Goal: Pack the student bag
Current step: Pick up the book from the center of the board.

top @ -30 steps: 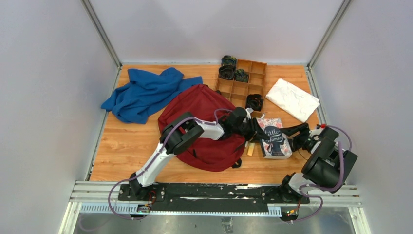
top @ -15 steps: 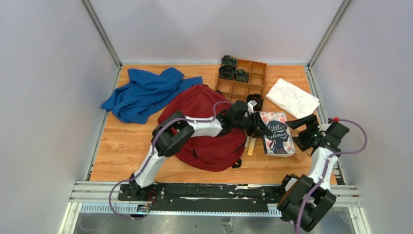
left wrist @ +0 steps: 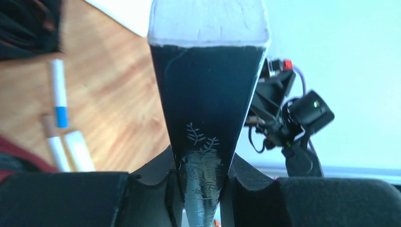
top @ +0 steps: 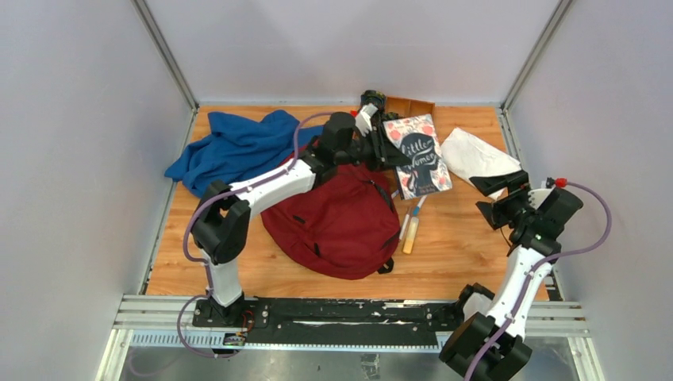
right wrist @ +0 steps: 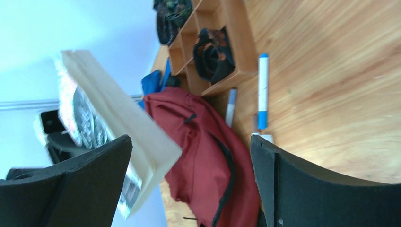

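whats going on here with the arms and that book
The left tool grips a Little Women book, holding it in the air just beyond the dark red backpack. The right tool stands open and empty off to the right. The backpack lies on the table, pens beside it.

Left arm (top: 270, 182) and right arm (top: 520, 278) have white links and black joints. A purple cable (top: 605, 218) loops behind the black right hand (top: 494, 196).
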